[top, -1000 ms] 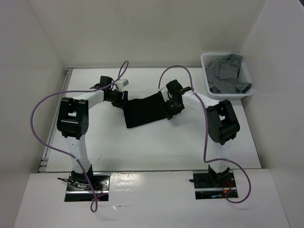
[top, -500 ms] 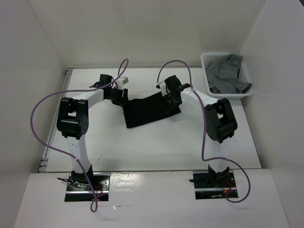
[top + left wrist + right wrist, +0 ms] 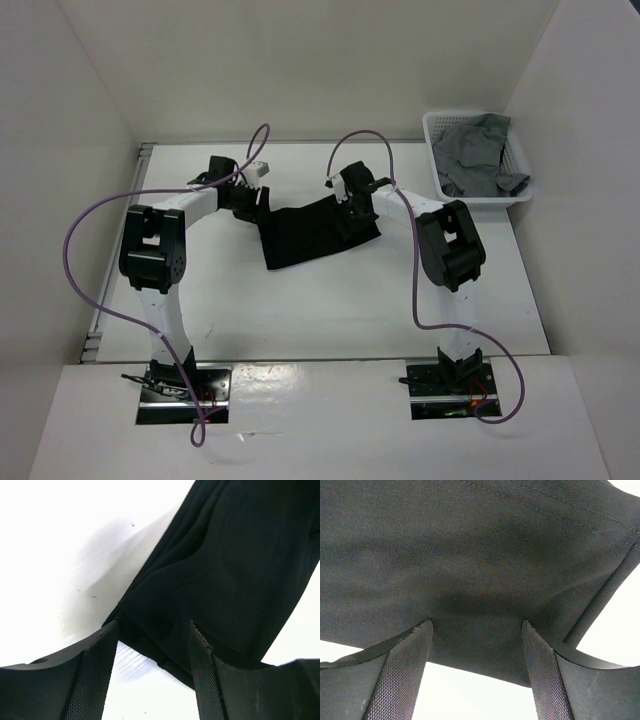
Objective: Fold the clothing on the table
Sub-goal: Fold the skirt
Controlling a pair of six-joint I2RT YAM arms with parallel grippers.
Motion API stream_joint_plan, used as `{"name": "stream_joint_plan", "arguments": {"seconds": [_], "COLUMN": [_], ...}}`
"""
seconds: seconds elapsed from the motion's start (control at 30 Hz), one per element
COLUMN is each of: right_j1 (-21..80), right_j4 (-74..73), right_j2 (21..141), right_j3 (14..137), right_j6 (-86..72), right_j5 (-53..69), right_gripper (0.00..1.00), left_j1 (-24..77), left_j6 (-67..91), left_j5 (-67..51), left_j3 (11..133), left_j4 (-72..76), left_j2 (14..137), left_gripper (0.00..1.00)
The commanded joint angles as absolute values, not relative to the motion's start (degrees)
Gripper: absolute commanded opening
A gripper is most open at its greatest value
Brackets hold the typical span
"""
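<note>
The black clothing (image 3: 315, 232) lies as a folded, slanted rectangle in the middle of the white table (image 3: 300, 310). My left gripper (image 3: 252, 205) sits low at its far left corner. In the left wrist view that gripper (image 3: 152, 627) is open, and the clothing's (image 3: 225, 565) layered edge lies between its fingertips. My right gripper (image 3: 350, 203) is at the far right edge. In the right wrist view it (image 3: 476, 625) is open, its fingertips resting on the clothing (image 3: 470, 545), whose hem crosses the gap.
A white lattice basket (image 3: 506, 160) with a grey garment (image 3: 478, 150) stands at the far right corner. White walls enclose the table on three sides. Purple cables (image 3: 90, 225) loop over both arms.
My right gripper has drawn back toward the far edge of the clothing, uncovering its right corner, and its jaws have widened. The left jaws have widened slightly; that arm has barely moved.
</note>
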State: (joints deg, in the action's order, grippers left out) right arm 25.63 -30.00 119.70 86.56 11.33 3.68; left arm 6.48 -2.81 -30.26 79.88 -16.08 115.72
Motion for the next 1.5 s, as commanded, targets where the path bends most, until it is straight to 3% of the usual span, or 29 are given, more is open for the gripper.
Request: {"name": "stream_joint_plan", "arguments": {"seconds": [0.0,0.3,0.77,0.87,0.93,1.03,1.47], "right_j1": [25.8,25.8,25.8,25.8,25.8,25.8,25.8], "right_j4": [-28.7,-28.7,-29.3,-29.3,-29.3,-29.3,-28.7], "right_j2": [121.2,119.5,119.0,118.5,118.5,118.5,117.4], "right_j3": [84.0,82.9,82.9,82.4,82.4,82.4,81.8], "right_j6": [10.6,10.6,10.6,10.6,10.6,10.6,10.6], "right_j5": [2.6,3.2,3.7,3.7,3.7,3.7,3.7], "right_gripper": [0.77,0.77,0.77,0.77,0.77,0.77,0.77], "left_j1": [6.2,6.2,6.2,6.2,6.2,6.2,1.4], "left_j6": [-3.4,-3.4,-4.0,-4.0,-4.0,-4.0,-5.0], "left_j5": [-30.5,-31.6,-31.6,-32.2,-32.2,-32.2,-28.6], "left_j3": [82.3,85.0,85.0,85.0,85.0,83.9,82.3], "left_j4": [-15.7,-15.7,-15.7,-15.7,-16.3,-16.3,-20.3], "left_j2": [114.9,117.9,119.1,119.1,119.1,118.6,111.4], "left_gripper": [0.65,0.56,0.53,0.35,0.17,0.00,0.00]}}
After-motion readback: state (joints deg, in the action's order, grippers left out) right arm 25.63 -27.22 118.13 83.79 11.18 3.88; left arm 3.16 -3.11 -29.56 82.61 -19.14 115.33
